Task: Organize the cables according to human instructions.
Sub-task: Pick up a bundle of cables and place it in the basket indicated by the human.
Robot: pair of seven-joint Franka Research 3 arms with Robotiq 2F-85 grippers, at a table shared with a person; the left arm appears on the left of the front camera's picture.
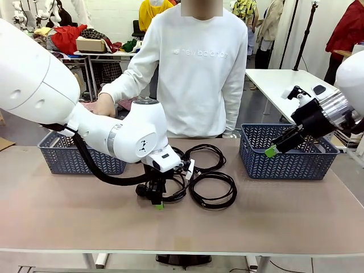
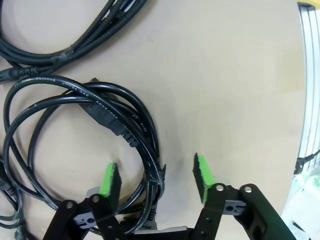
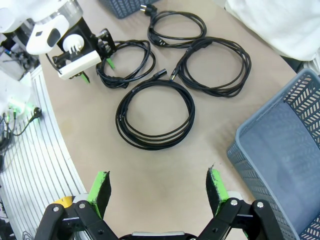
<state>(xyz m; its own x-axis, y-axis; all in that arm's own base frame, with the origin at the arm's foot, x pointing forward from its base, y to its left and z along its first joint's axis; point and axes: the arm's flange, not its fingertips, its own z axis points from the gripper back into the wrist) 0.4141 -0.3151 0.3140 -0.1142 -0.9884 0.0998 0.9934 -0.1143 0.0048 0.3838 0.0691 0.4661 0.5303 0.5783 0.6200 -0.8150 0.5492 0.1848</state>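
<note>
Several coiled black cables lie at the table's middle: one (image 3: 155, 115) nearest my right gripper, one (image 3: 215, 67) beyond it, one (image 3: 177, 27) farthest, and one (image 3: 125, 62) under my left gripper. My left gripper (image 2: 156, 175) points down at the table, its green pads (image 2: 110, 180) apart on either side of that cable's (image 2: 125, 107) rim without touching it. In the front view it (image 1: 158, 199) stands on the coil (image 1: 176, 190), with another coil (image 1: 213, 190) beside it. My right gripper (image 1: 281, 142) hangs open and empty above the right basket.
A blue-grey basket (image 1: 79, 153) stands at the far left and another (image 1: 284, 159) at the far right. The person stands behind the table, one hand (image 1: 104, 105) above the left basket. The table's front edge rail (image 2: 307, 75) runs near my left gripper.
</note>
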